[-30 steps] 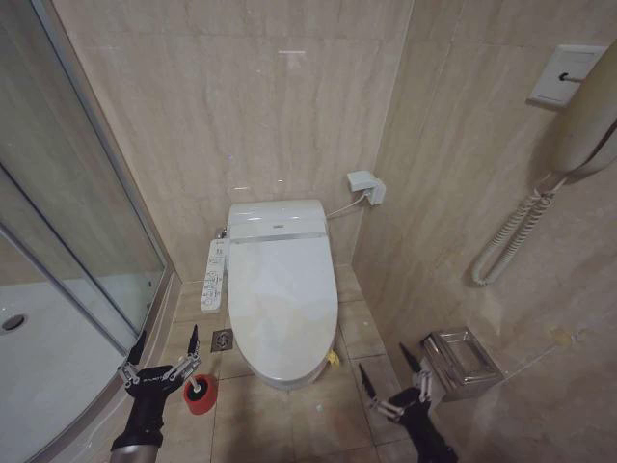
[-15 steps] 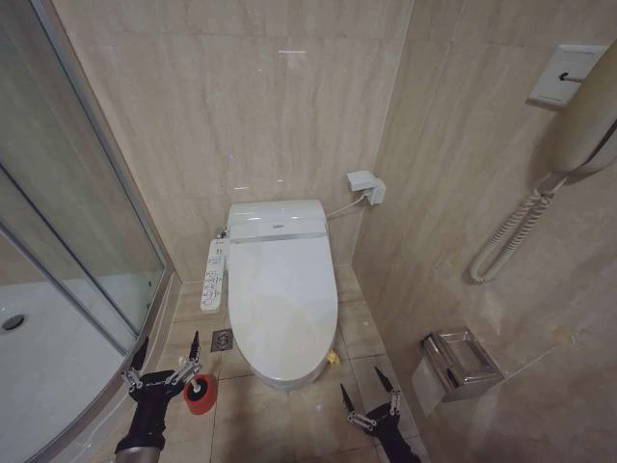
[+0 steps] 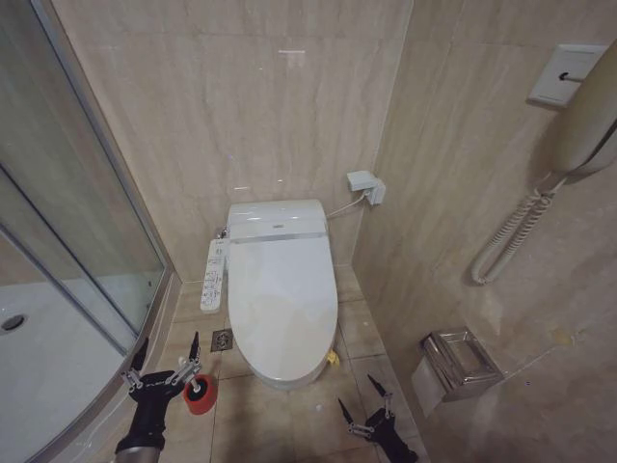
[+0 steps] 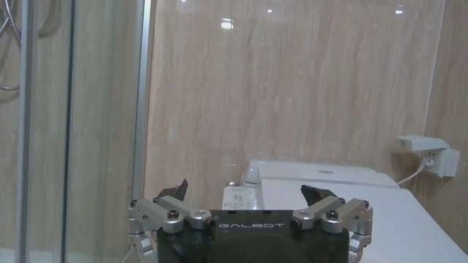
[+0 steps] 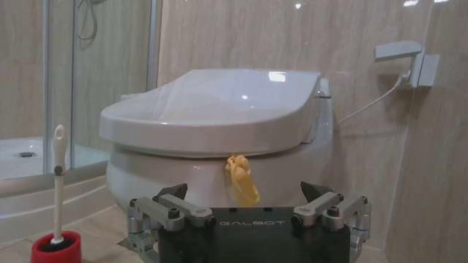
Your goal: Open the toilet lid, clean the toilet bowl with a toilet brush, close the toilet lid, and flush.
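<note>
The toilet lid (image 3: 282, 304) is seen shut over the toilet bowl (image 3: 286, 378) at the centre of the head view, with a small yellow tag (image 3: 333, 359) hanging at its front edge. In the right wrist view the lid (image 5: 219, 107) is shown lying flat on the bowl (image 5: 205, 178), the yellow tag (image 5: 241, 178) dangling at the middle of the frame. A narrow button panel (image 3: 213, 275) is set along the bowl's left side.

The toilet brush (image 3: 194, 382) is stood in its red cup holder (image 3: 200, 396) on the floor tiles (image 3: 280, 415) at the lower left of the head view; in the right wrist view its white handle (image 5: 58, 181) is seen upright in the red holder (image 5: 56, 248) at the lower left.

The left gripper (image 3: 164, 359) is held at the lower left of the head view, just beside the brush, its fingers apart and touching nothing. The right gripper (image 3: 362, 401) is placed at the bottom centre-right, in front of the bowl and below the tag, its fingers likewise spread and empty.
</note>
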